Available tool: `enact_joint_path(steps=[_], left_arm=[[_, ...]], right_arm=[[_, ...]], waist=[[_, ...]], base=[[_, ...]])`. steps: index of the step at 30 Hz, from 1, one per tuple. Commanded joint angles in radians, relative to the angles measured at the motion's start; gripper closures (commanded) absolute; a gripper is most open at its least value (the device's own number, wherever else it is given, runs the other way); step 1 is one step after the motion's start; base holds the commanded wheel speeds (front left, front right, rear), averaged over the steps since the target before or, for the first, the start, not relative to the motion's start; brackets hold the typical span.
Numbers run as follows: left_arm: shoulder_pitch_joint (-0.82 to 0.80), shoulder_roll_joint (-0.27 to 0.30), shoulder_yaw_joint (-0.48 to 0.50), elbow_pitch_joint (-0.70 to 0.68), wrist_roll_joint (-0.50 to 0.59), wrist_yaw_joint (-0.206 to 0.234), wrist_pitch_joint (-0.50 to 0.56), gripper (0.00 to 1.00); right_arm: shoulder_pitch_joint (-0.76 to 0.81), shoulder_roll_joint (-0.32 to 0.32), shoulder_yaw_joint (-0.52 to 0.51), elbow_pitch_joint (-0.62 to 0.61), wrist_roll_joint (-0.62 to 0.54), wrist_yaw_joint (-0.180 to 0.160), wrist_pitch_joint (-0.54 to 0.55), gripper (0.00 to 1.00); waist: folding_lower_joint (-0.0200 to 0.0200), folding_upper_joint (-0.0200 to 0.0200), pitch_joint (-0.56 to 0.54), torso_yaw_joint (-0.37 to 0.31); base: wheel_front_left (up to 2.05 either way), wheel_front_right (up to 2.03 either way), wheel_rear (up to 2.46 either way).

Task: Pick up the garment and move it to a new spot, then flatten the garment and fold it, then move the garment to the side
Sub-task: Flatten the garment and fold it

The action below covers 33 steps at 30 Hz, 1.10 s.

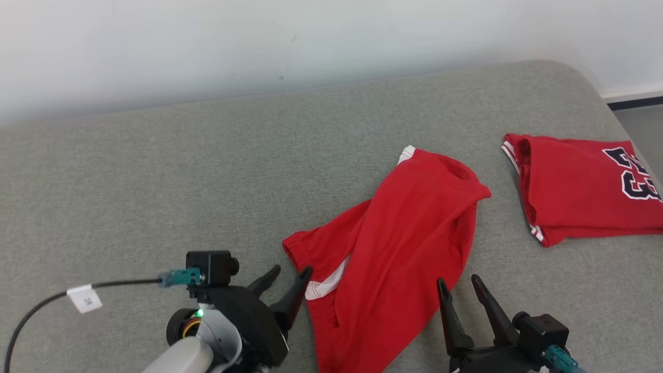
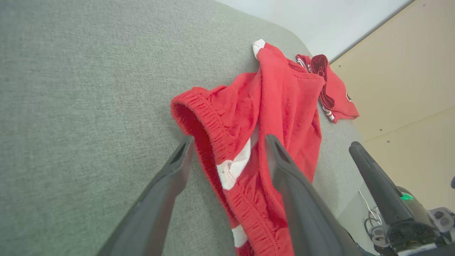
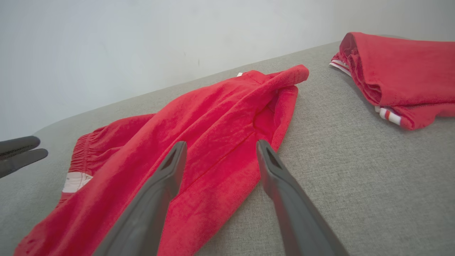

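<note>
— At lower left of the head view, the left fingers point(image 1: 296, 290) stood wide apart and held nothing. Seen from the left wrist, they straddled the elastic waistband point(image 2: 206, 121) of the red shorts point(image 1: 393, 248), one tip over the cloth and one over the bare grey fabric surface point(image 1: 155, 171).

— And the other pair?

— At lower right, the right fingers point(image 1: 448, 311) were just as wide and just as empty. Their tips sat just beside the shorts' lower right edge, not touching it as far as I could tell. The shorts lay crumpled in the middle of the frame, twisted lengthwise and running off its bottom edge. A white stripe point(image 1: 326, 285) showed across the waistband.

— What could have gone wrong from there?

— Three things, in my judgement. A pinch at the waistband might have caught one layer only, so the cloth would bunch rather than spread. With the legs lying over each other, a pull from both ends could have tightened the twist. And the folded red garment point(image 1: 580, 191) at the right of the frame sat near enough that a sweep that way might have dragged it out of its fold.

— Counts?

— Two pairs of fingers. Two red garments, one crumpled and one folded. One black cable point(image 1: 124, 283), carrying one white tag point(image 1: 85, 299).
</note>
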Motion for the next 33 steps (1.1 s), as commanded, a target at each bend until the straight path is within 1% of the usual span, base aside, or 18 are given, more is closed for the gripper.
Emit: enact_joint_path(steps=[1, 3, 6, 7, 11, 12, 13, 14, 15, 20, 26, 32, 33], left_arm=[[-0.018, -0.006, 0.006, 0.028, -0.015, 0.0, 0.01, 0.0], [-0.045, -0.027, 0.011, 0.087, -0.024, 0.017, 0.028, 0.0], [-0.078, -0.057, 0.025, 0.15, -0.046, 0.022, 0.046, 0.0], [-0.087, -0.059, 0.026, 0.169, -0.048, 0.024, 0.053, 0.0], [-0.121, -0.079, 0.028, 0.228, -0.059, 0.01, 0.068, 0.0], [-0.128, -0.083, 0.028, 0.237, -0.057, 0.009, 0.067, 0.07], [-0.133, -0.088, 0.031, 0.246, -0.062, 0.003, 0.064, 0.18], [-0.137, -0.091, 0.033, 0.256, -0.062, 0.001, 0.061, 0.57], [-0.147, -0.088, 0.039, 0.274, -0.052, -0.008, 0.043, 1.0], [-0.176, -0.08, 0.064, 0.306, -0.015, -0.023, -0.048, 1.0], [-0.232, -0.059, 0.124, 0.364, 0.056, 0.01, -0.228, 1.0], [-0.311, -0.036, 0.132, 0.452, 0.105, 0.02, -0.274, 1.0], [-0.324, -0.035, 0.135, 0.471, 0.114, 0.028, -0.28, 1.0]], right_arm=[[-0.006, 0.003, 0.005, -0.002, 0.007, -0.002, -0.002, 0.0], [-0.01, 0.002, 0.004, 0.0, 0.011, -0.002, -0.006, 0.0], [-0.015, 0.003, 0.003, 0.003, 0.016, -0.002, -0.011, 0.0], [-0.016, 0.003, 0.001, 0.005, 0.017, -0.002, -0.011, 0.0], [-0.022, 0.003, 0.003, 0.009, 0.022, -0.002, -0.018, 0.0], [-0.023, 0.003, 0.003, 0.009, 0.022, -0.002, -0.019, 0.0], [-0.024, 0.003, 0.004, 0.01, 0.023, -0.002, -0.02, 0.0], [-0.024, 0.003, 0.005, 0.01, 0.025, -0.002, -0.021, 0.0], [-0.027, 0.003, 0.007, 0.012, 0.027, -0.002, -0.023, 0.0], [-0.032, 0.003, 0.003, 0.016, 0.027, -0.002, -0.027, 0.0], [-0.04, 0.003, 0.004, 0.017, 0.02, -0.002, -0.029, 0.0], [-0.057, 0.003, 0.015, 0.021, 0.022, -0.002, -0.032, 0.0], [-0.059, 0.003, 0.017, 0.021, 0.022, -0.002, -0.032, 0.0]], waist=[[-0.0001, 0.0, 0.007, -0.011], [-0.0001, 0.0, 0.014, -0.021], [-0.0001, 0.0, 0.024, -0.035], [-0.0001, 0.0, 0.028, -0.039], [-0.0001, 0.0, 0.039, -0.05], [-0.0001, 0.0, 0.041, -0.052], [-0.0001, 0.0, 0.042, -0.054], [-0.0001, 0.0, 0.043, -0.056], [-0.0001, 0.0, 0.047, -0.058], [-0.0001, 0.0, 0.053, -0.057], [-0.0001, 0.0, 0.061, -0.058], [-0.0001, 0.0, 0.079, -0.076], [-0.0001, 0.0, 0.082, -0.081]], base=[[0.0, 0.0, 0.0], [0.0, 0.0, 0.0], [0.0, 0.0, 0.0], [0.0, 0.0, 0.0], [0.0, 0.0, 0.0], [0.0, 0.0, 0.0], [0.0, 0.0, 0.0], [0.0, 0.0, 0.0], [0.0, 0.0, 0.0], [0.0, 0.0, 0.0], [0.0, 0.0, 0.0], [0.0, 0.0, 0.0], [0.0, 0.0, 0.0]])
